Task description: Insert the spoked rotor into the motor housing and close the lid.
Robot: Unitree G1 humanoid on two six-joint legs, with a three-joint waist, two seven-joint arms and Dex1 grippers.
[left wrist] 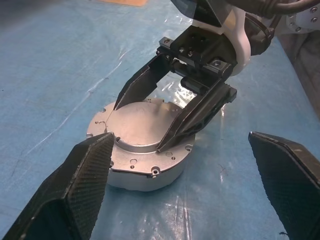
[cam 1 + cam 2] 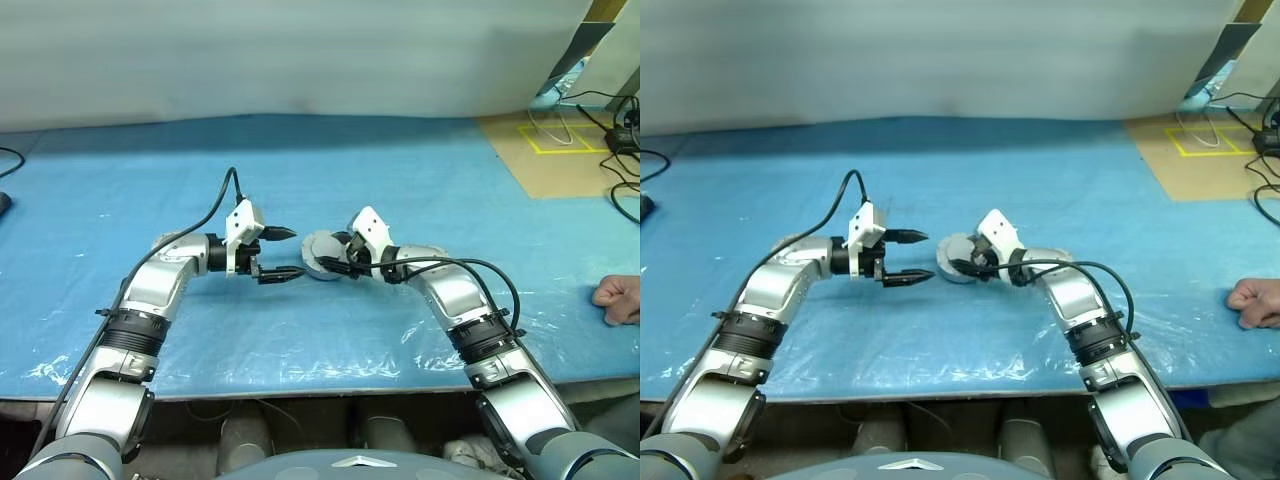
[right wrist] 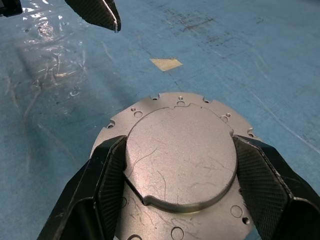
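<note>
Bright, even light; glare on plastic sheet (image 2: 420,340)

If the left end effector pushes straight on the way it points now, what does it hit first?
Probably the motor housing, which lies straight ahead between its open fingers. The right end effector grips the raised lid just beyond. Depth is hard to judge.

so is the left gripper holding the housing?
No. The left gripper hangs open beside the housing, touching nothing; the right gripper clamps the raised disc on top.
</note>
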